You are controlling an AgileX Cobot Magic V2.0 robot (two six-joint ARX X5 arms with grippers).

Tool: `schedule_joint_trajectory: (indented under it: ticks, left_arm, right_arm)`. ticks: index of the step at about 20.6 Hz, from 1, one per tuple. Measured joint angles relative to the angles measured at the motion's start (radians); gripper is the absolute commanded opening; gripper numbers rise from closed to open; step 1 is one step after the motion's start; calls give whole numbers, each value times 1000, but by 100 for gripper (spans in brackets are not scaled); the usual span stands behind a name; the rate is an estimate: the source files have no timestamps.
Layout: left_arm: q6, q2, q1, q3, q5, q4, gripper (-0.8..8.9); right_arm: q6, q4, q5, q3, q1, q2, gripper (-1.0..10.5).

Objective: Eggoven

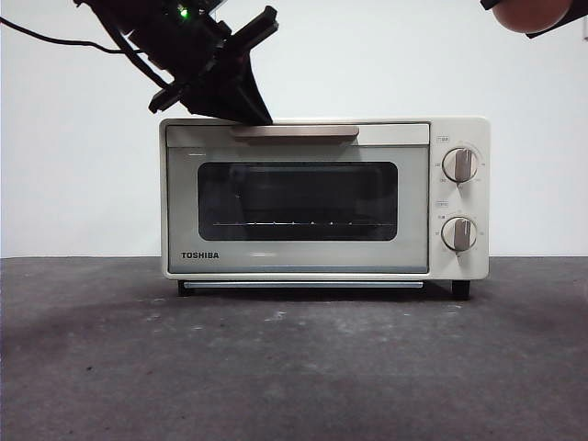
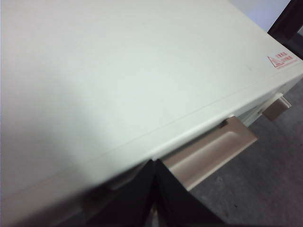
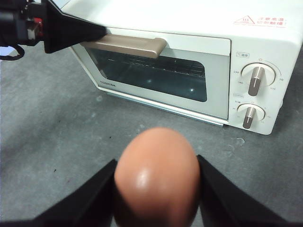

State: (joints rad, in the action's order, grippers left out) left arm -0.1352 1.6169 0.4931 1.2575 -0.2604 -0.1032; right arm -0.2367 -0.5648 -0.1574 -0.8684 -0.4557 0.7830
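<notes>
Egg [image 3: 156, 177], reddish-brown and smooth, sits nearest in the right wrist view, clamped between the two black jaws of the right gripper [image 3: 156, 189], which press on its two sides. In the front view this gripper shows only at the top right corner, where the egg's rounded underside [image 1: 530, 14] peeks in high above the table and above the oven's knob side.

Grey table [image 1: 294, 367] lies bare and mottled in front of the oven. Beyond it stands the cream TOSHIBA toaster oven [image 1: 323, 197], its door closed, a wire rack visible behind the dark glass window [image 1: 298, 201]. Two grey knobs [image 1: 459, 165] sit one above the other on the panel beside the door.

The left gripper [image 1: 262, 115] comes down from the upper left, its dark tip at the left end of the bronze door handle [image 1: 294, 132], at the oven's top front edge. In the left wrist view its jaws [image 2: 155, 189] stand together, tips meeting in a point just beside the handle [image 2: 213, 151] and under the lip of the oven's top; whether they actually touch the handle cannot be told. A red warning label [image 2: 282, 59] marks the oven's top far corner.

A plain white wall [image 1: 83, 184] rises behind everything.
</notes>
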Motion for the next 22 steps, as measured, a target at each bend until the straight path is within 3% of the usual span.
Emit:
schedule_joint_trajectory:
  ticks: [22]
  left_arm:
    - [25, 15, 277, -6, -3, -423, 7]
  right_arm:
    - [4, 37, 0, 0, 0, 13, 3]
